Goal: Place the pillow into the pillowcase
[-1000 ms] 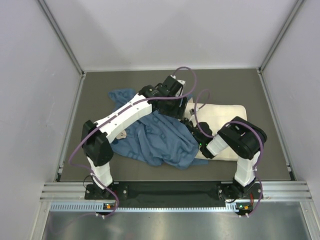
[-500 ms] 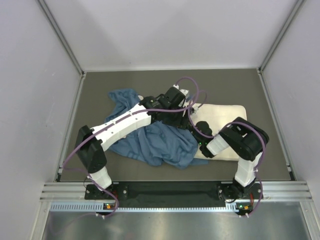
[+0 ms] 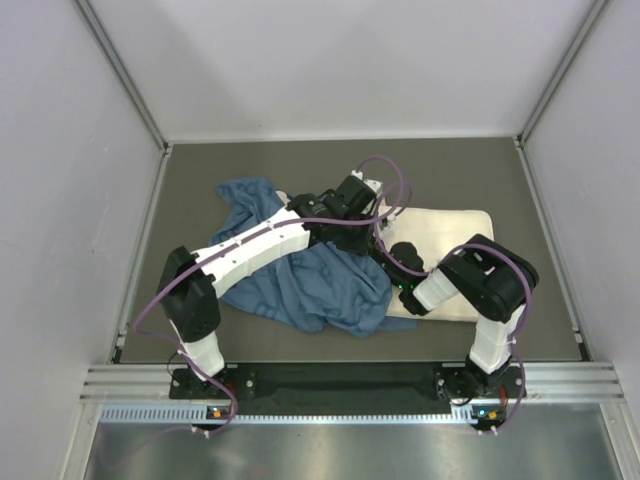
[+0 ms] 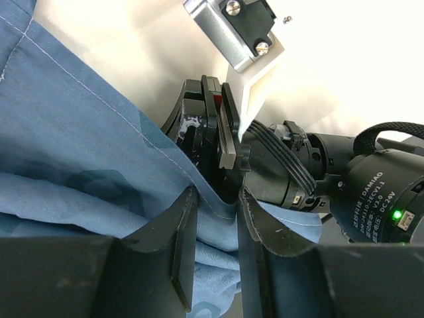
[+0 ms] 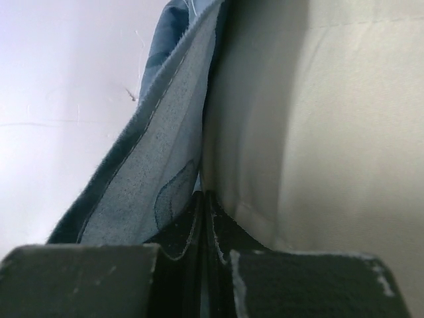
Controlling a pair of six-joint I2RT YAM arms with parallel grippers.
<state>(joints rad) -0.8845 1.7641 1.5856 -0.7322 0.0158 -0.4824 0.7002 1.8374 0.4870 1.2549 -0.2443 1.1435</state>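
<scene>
The cream pillow (image 3: pixel 450 228) lies at the right of the mat, and the crumpled blue pillowcase (image 3: pixel 300 280) spreads left of it, overlapping its near left corner. My right gripper (image 3: pixel 386 248) sits at the pillow's left end. In the right wrist view it (image 5: pixel 204 195) is shut on the pillowcase (image 5: pixel 159 165) edge, with the pillow (image 5: pixel 331 132) just to the right. My left gripper (image 3: pixel 377 228) reaches across to the same spot. In the left wrist view its jaws (image 4: pixel 217 199) stand a narrow gap apart around the pillowcase (image 4: pixel 73 132) hem, just below the right gripper (image 4: pixel 212 126).
White walls close in the grey mat (image 3: pixel 200 170) on three sides, with metal posts (image 3: pixel 120 70) at the back corners. An aluminium rail (image 3: pixel 350 385) runs along the near edge. Purple cables (image 3: pixel 385 170) loop over both arms.
My left arm swung right and down onto the pillowcase edge beside the right gripper. Its jaws narrowed around the hem. The right arm stayed put.
</scene>
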